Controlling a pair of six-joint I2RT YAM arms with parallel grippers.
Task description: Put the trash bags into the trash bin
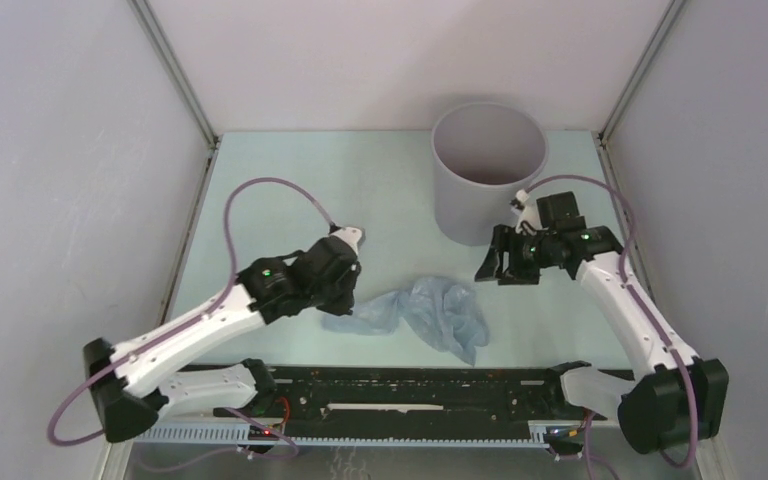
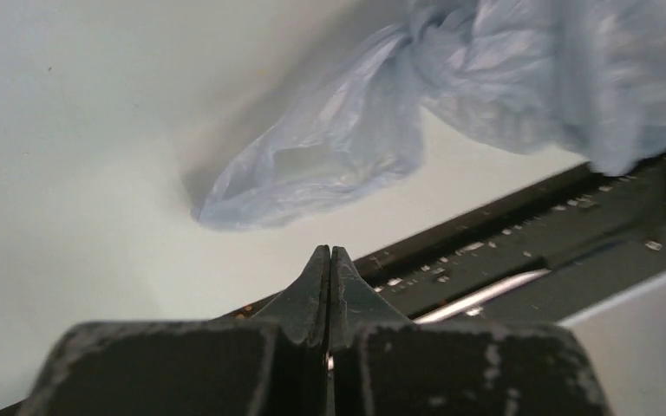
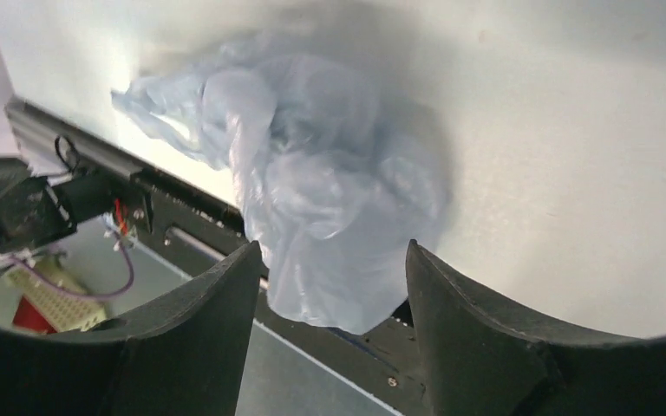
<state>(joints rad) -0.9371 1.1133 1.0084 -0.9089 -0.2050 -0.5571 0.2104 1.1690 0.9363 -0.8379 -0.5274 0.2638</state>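
The pale blue translucent trash bag [image 1: 422, 313] lies crumpled on the table near the front edge, between the arms. It shows in the left wrist view [image 2: 329, 147] and the right wrist view [image 3: 312, 191]. The grey round trash bin [image 1: 488, 170] stands upright at the back right, open and empty as far as I see. My left gripper [image 1: 345, 297] is shut and empty, above and just behind the bag's left tip [image 2: 329, 253]. My right gripper [image 1: 492, 270] is open and empty, above the table right of the bag and in front of the bin [image 3: 334, 251].
A black rail [image 1: 410, 395] with the arm bases runs along the table's near edge; the bag's lower end reaches toward it. Grey enclosure walls with metal posts [image 1: 175, 70] stand on the left, back and right. Purple cables [image 1: 260, 195] loop over each arm.
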